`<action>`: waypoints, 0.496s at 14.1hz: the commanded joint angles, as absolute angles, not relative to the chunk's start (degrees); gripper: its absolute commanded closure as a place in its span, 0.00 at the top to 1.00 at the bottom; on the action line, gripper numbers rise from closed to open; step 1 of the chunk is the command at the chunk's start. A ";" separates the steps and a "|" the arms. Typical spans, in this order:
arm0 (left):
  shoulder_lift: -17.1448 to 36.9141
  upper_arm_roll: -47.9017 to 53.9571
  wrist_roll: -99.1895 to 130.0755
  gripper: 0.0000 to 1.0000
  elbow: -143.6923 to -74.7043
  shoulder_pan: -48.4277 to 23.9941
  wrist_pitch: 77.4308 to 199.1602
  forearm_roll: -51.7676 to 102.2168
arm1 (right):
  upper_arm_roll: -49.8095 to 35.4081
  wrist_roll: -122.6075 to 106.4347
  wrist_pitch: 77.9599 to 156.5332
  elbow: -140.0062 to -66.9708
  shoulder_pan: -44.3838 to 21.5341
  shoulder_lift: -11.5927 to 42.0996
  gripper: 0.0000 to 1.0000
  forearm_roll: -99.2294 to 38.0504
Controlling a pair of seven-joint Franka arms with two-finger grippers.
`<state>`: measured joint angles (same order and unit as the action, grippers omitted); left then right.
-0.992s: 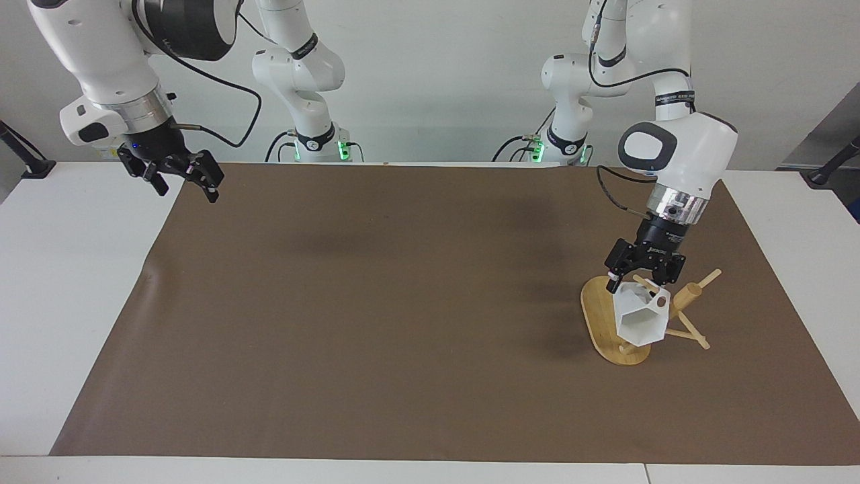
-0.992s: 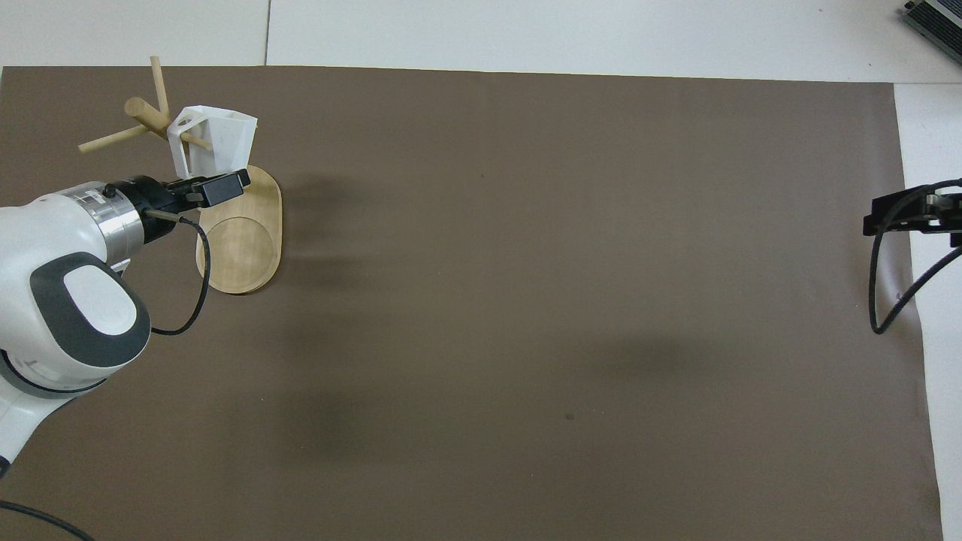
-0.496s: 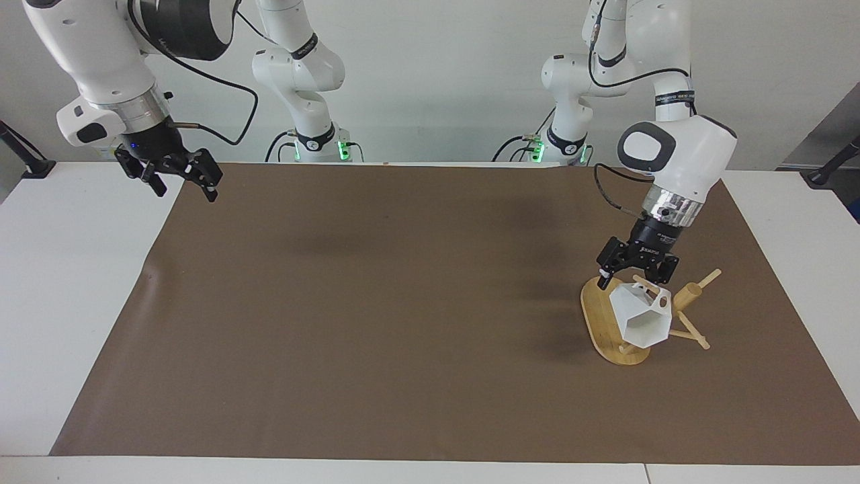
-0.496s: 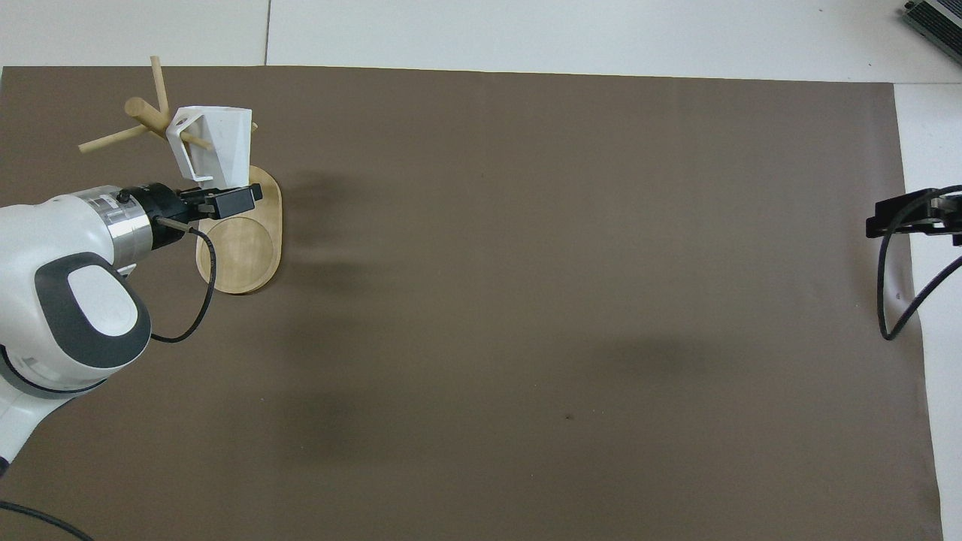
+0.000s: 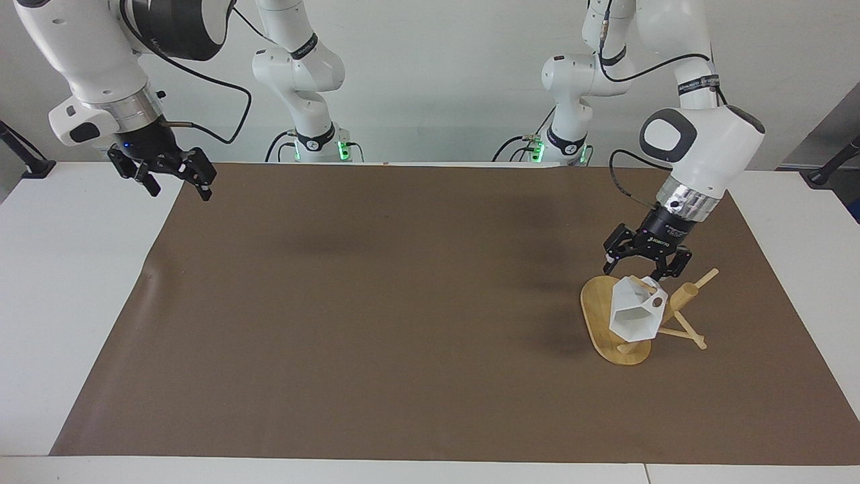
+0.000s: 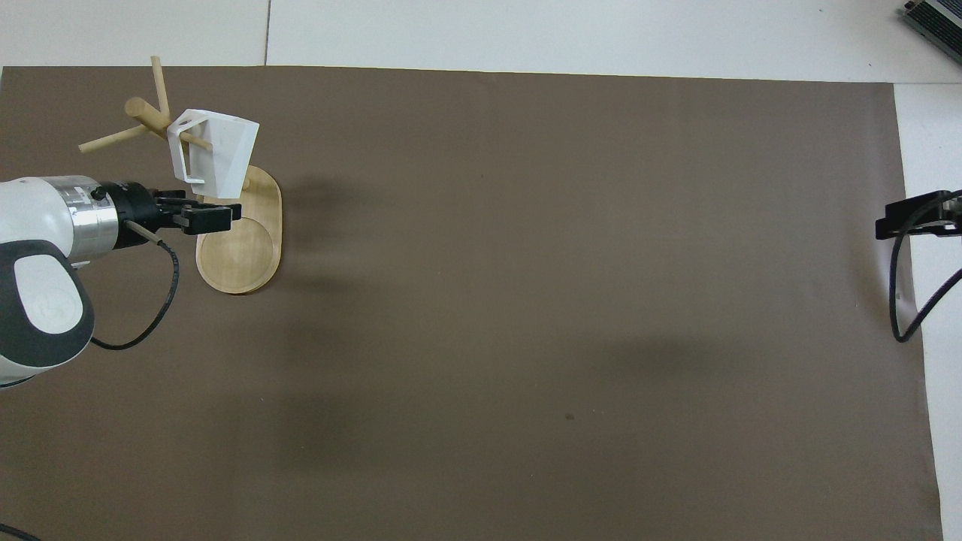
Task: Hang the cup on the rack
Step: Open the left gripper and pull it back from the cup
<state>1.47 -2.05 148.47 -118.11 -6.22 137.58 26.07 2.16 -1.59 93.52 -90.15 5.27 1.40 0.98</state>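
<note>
The white faceted cup [image 5: 635, 311] hangs by its handle on a peg of the bamboo rack [image 5: 686, 296], tilted over the oval base [image 5: 594, 312]. It also shows in the overhead view [image 6: 214, 152], with the rack's post [image 6: 143, 113] and base [image 6: 240, 248]. My left gripper [image 5: 643, 267] is open just above the cup, clear of it; in the overhead view [image 6: 214, 218] it is over the base. My right gripper [image 5: 176, 180] is open and empty, raised over the table's corner at the right arm's end; only part of it shows in the overhead view [image 6: 913, 218].
A brown mat [image 5: 403, 302] covers most of the white table [image 5: 67, 282]. The rack's thin pegs [image 5: 704, 277] stick out toward the left arm's end of the table.
My left gripper has drawn back from the cup. The cup still hangs on its peg. My right gripper has barely moved.
</note>
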 commanded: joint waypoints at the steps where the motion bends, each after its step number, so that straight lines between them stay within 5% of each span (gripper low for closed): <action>1: 0.44 -1.76 142.23 1.00 -116.02 -5.54 132.11 21.98 | 2.02 -2.64 94.92 -91.76 5.89 0.26 1.00 -0.26; 7: -3.25 -1.32 115.45 1.00 -114.88 -6.59 124.64 21.36 | 1.93 -3.16 94.75 -91.76 5.36 0.26 1.00 -0.35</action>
